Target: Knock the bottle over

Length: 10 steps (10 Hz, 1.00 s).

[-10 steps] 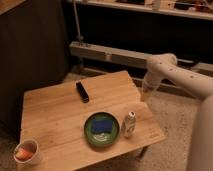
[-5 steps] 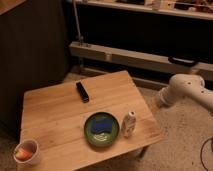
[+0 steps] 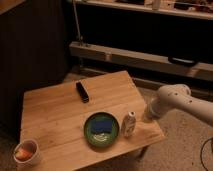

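The bottle [image 3: 129,124] stands upright at lower centre-right, beside the green plate [image 3: 101,129]. It looks light and tippy, best pushed near its base. The gripper [image 3: 149,115] hangs just right of it; clenched or released, I cannot tell.

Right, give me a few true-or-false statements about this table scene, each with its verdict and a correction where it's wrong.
1. The small pale whitish-grey bottle stands upright on the wooden table. True.
2. The bottle stands on the round green plate. False: it stands on the wood beside the plate, on the side toward the arm.
3. The black rectangular bar lies on the green plate. False: it lies on bare wood, farther back than the plate.
4. The gripper is at the table edge nearest the bottle, close beside it. True.
5. The white cup with orange contents stands next to the bottle. False: it sits at the opposite front corner, across the plate from the bottle.
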{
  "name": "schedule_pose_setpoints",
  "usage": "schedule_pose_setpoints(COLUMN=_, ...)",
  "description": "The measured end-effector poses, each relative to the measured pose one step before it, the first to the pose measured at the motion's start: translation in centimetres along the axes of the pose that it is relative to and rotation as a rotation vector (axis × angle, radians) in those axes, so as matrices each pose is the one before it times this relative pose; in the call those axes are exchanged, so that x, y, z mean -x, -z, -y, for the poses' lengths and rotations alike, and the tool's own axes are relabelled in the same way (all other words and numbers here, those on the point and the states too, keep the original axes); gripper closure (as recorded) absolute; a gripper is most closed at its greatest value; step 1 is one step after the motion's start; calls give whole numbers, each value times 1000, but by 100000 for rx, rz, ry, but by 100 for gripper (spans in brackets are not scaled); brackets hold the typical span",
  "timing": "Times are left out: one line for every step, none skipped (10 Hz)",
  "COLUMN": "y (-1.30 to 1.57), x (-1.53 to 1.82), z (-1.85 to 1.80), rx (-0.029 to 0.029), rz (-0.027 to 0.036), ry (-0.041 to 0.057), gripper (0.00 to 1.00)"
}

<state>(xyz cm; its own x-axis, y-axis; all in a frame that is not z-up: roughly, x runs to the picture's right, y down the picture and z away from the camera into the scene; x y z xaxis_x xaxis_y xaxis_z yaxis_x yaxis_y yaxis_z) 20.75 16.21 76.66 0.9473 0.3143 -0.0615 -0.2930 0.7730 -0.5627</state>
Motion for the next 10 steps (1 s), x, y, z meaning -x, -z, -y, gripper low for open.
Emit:
schedule_pose_setpoints(y=203, x=-77, z=-515, rx=-879, rz=-8306, ry=-1566, gripper=100)
schedule_pose_setpoints(y=317, x=20, z=-517, rx=-1259, rz=-7514, ry=-1874, gripper=100)
schedule_pose_setpoints(y=217, x=-1168, z=-418, rx=-228, rz=-5673, ry=-2533, gripper=100)
schedule_pose_setpoints(y=93, x=-1057, z=-496, rx=806, rz=332, ry=-2158, gripper=100)
schedule_pose_setpoints(y=-144, x=-1195, z=-529, rx=1812, rz=3366, ry=-2419, gripper=100)
schedule_pose_setpoints(y=-90, x=-468, z=-269, rx=1028, rz=2571, ry=-1435, gripper=100)
schedule_pose_setpoints(y=-87, x=225, z=-347, rx=2272, rz=1960, ry=-700, gripper=100)
schedule_pose_setpoints(y=33, x=252, z=-432, rx=2363, rz=1671, ry=134, gripper=100)
schedule_pose_setpoints(y=58, x=-220, z=-536, rx=3153, rz=2079, ry=456, gripper=100)
schedule_pose_setpoints(y=280, x=441, z=-1232, rx=3992, rz=3569, ry=2948, gripper=100)
